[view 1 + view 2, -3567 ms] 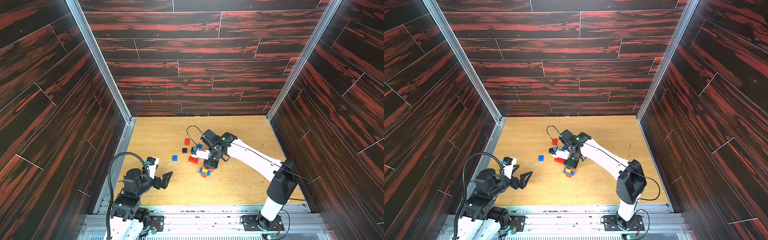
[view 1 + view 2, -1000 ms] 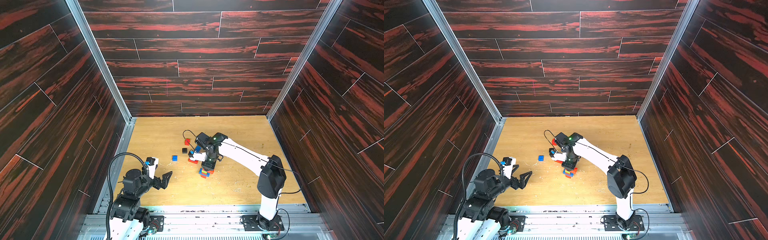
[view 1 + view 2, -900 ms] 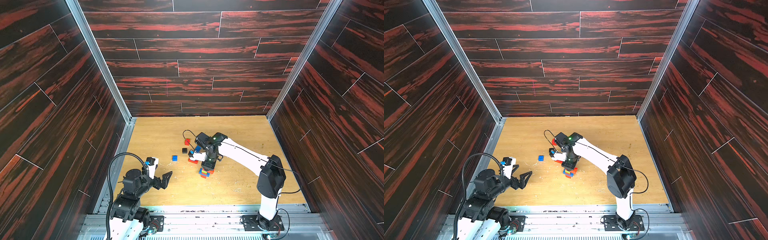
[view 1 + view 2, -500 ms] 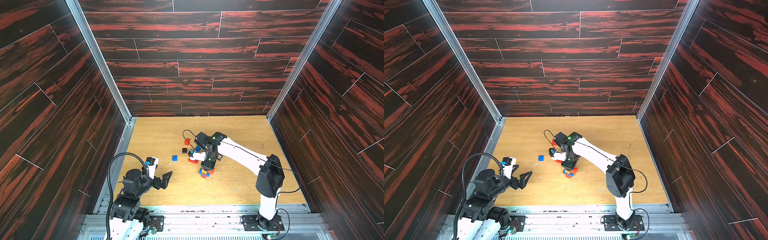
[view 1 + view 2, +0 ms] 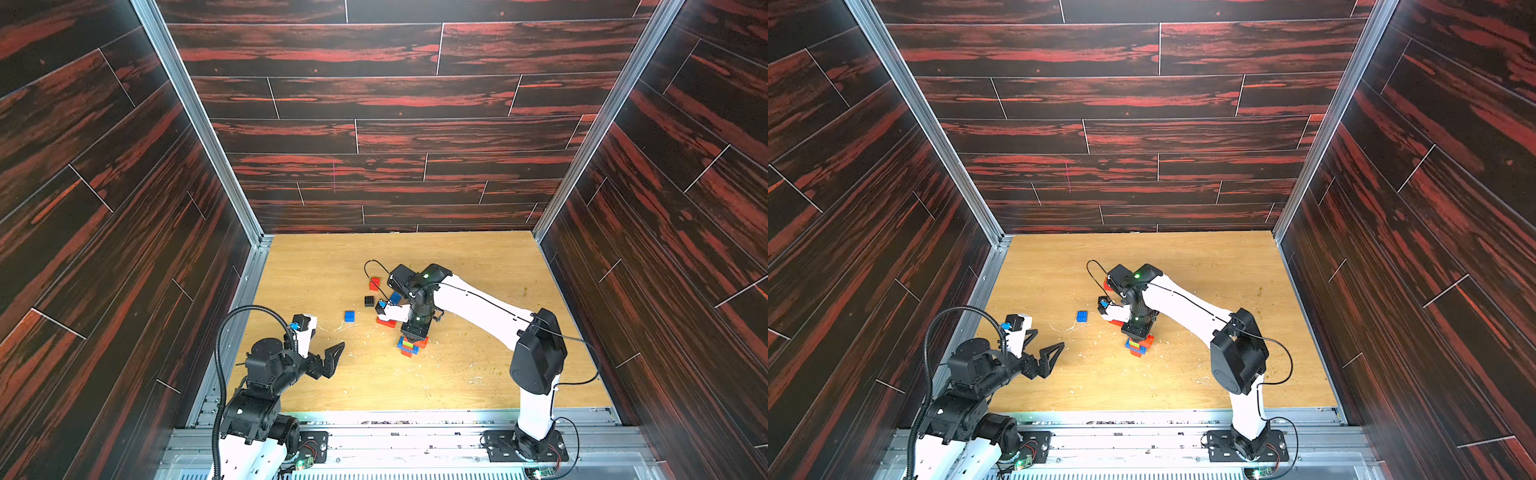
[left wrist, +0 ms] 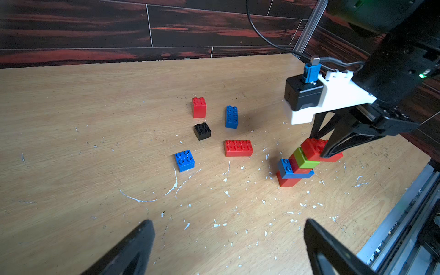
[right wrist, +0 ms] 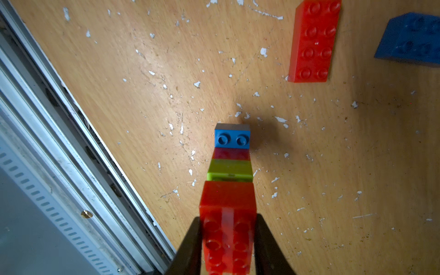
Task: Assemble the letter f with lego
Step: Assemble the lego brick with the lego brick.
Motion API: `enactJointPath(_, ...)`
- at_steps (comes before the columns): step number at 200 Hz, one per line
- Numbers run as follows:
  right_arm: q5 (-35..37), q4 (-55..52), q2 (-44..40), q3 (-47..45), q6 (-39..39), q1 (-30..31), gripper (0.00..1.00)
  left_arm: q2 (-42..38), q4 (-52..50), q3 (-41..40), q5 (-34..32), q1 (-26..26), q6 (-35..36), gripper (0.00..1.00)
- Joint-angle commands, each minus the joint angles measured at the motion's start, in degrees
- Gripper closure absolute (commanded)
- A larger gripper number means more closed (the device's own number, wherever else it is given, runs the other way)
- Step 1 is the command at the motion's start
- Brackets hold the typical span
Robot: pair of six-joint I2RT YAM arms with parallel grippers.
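The lego stack [image 6: 296,170] hangs just above the wooden floor: a red base, a blue brick [image 7: 232,139], a red one, a lime green one [image 7: 229,169] and an oblong red brick [image 7: 227,202] on top. My right gripper [image 7: 228,228] is shut on that top red brick, one finger on each long side, reaching down from above [image 5: 415,330]. My left gripper [image 6: 228,223] hangs open and empty near the front left [image 5: 1044,343], well apart from the stack. In both top views the right arm hides part of the stack.
Loose bricks lie left of the stack: a red square [image 6: 198,107], blue oblong [image 6: 231,116], black square [image 6: 202,131], red oblong [image 6: 238,148] and blue square [image 6: 184,160]. A metal rail [image 7: 71,142] runs along the floor's front edge. Dark wood walls enclose three sides.
Since the oldest frames the right arm's elbow has swung in toward the middle while its gripper stayed at the stack. Over the last second the right arm and the stack moved slightly to the left.
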Motion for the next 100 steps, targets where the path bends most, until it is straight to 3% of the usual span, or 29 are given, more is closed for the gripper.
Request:
enactJointPath(1,-2.0,-1.9,4.6,-1.2,0.5,1.6,0.80,-0.7,0.0,-0.6,-0.2,-0.2,0.2,0.00)
enactJointPath(100,0.4,-2.4,5.6,-2.8,0.6,2.8,0.80,-0.8,0.0,-0.6,-0.3,-0.2,0.1,0.00)
